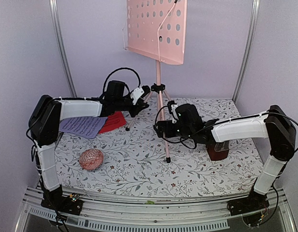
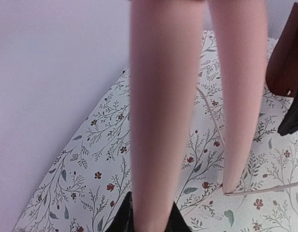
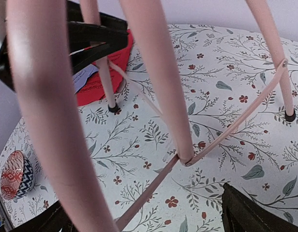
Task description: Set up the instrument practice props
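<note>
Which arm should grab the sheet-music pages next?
Left, probably. The lavender page and red page lie on the left of the table, beside the left gripper, which first must release the music stand leg it clamps. The right gripper sits across the stand's legs, farther away.

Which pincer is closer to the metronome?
Right. The right pincer is left of the metronome, at the pole of the music stand; the left pincer is farther, beyond that pole, gripping a stand leg.
</note>
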You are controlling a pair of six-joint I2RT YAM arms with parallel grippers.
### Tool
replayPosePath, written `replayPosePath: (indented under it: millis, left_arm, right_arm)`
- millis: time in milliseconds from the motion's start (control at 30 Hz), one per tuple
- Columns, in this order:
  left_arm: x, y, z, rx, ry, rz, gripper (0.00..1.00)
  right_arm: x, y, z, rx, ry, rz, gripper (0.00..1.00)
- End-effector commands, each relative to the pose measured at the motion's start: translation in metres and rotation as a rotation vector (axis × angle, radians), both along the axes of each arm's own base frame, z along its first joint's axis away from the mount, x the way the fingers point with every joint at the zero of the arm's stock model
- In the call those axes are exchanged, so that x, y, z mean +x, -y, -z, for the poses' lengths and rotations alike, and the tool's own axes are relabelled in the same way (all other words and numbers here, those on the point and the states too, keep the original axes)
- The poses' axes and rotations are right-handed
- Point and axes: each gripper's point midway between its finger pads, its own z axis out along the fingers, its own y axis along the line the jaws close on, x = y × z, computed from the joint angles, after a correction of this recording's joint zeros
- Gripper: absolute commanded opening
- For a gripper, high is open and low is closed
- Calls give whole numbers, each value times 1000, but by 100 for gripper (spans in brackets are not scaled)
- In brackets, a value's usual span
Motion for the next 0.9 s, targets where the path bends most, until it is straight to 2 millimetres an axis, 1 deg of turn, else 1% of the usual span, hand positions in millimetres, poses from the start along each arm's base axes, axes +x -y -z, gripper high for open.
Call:
replayPosePath:
  millis: [0,33,133,233,300,467,533,633,700,867]
  left_arm:
    - [-15,-7,-35,-96,-67,-94,2]
    - [-17,-8,-36,-94,-66,-104,0]
    - [-27,-7,-38,-89,-47,-130,0]
    - [-39,0,-37,-64,-30,-173,0]
    - [-45,1,-38,-51,-10,-227,0]
    - [-60,-5,-47,-44,11,-396,0]
    - [-68,-8,-46,-30,11,-459,0]
    - [-84,-10,-44,-13,9,-535,0]
    - [-92,-14,-40,-3,-2,-587,0]
    - [-107,-19,-27,-68,-118,-667,0]
  right_arm:
    - [11,19,0,-6,-3,25,99]
    - [14,23,1,-12,-2,29,99]
    - [21,34,3,-31,4,35,99]
    - [29,42,6,-46,7,32,99]
    - [33,47,7,-50,14,14,99]
    - [50,64,8,-60,39,-17,99]
    - [57,69,6,-53,54,-42,99]
    - [65,71,1,-43,93,-91,99]
    - [70,67,-3,-37,120,-128,99]
    - [85,56,-12,-67,184,-190,99]
